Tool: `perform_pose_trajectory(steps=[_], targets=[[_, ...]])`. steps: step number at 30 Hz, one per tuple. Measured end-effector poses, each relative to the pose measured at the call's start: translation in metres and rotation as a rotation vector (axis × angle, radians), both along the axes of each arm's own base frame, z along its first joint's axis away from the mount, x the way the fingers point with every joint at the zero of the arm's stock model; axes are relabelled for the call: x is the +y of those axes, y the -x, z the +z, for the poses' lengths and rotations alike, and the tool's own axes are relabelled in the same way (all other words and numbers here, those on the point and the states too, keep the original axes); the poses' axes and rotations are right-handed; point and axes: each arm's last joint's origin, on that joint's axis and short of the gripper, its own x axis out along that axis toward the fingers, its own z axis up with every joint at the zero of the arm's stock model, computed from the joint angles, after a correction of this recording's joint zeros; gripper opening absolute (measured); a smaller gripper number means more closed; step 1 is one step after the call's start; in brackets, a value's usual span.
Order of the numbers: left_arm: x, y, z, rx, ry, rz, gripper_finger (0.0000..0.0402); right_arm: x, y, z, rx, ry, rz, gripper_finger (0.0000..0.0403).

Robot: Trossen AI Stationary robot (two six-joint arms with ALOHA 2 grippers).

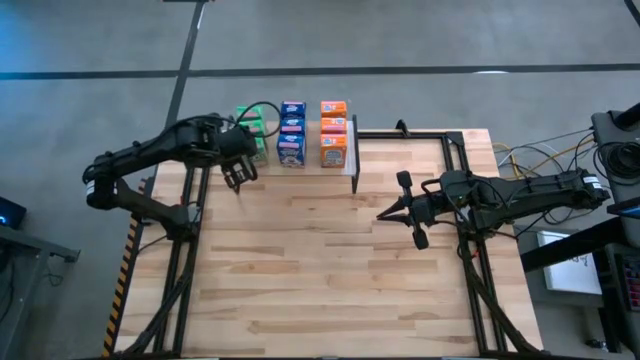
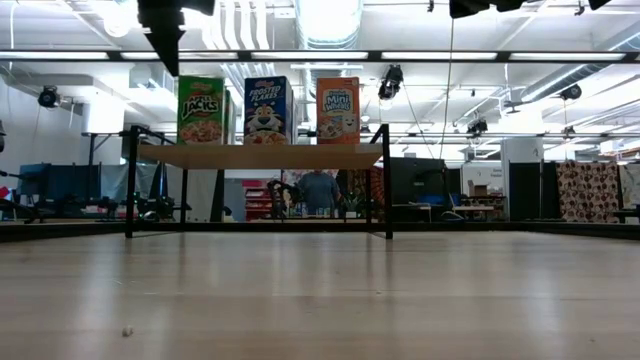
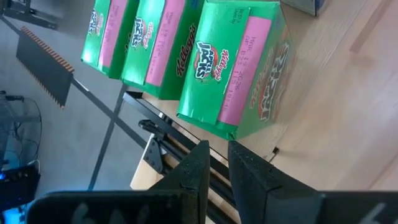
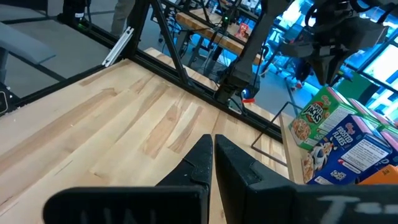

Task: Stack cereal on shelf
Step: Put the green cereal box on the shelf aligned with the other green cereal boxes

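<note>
**Cereal boxes lined up on the shelf, both grippers empty**

The light-wood worktop filled most of the high view, bare across its middle. At its far edge stood the shelf, a low wooden board on thin black legs. On it the cereal sat in three rows side by side: green Apple Jacks boxes, blue Frosted Flakes boxes and orange Mini-Wheats boxes, fronts upright in the low view.

The left arm reached over the shelf's left end, its left gripper hanging just beside the nearest green box and above the worktop. Its fingers stood a narrow gap apart and gripped nothing.

The right arm lay across the worktop's right side, well apart from the shelf. The right gripper pointed toward the middle, its fingers pressed together with nothing between them.
</note>
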Motion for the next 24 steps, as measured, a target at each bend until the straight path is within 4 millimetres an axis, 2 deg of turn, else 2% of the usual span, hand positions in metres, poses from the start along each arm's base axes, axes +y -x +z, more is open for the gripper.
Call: perform_pose_trajectory(steps=[18, 24], targets=[[0.001, 0.000, 0.002, -0.016, -0.039, 0.025, 0.0041, 0.000, 0.000, 0.000, -0.001, 0.006, 0.001, 0.0009], [-0.006, 0.004, 0.011, -0.054, -0.035, 0.018, 0.0041, 0.000, 0.000, 0.000, -0.002, 0.006, 0.001, 0.0009]])
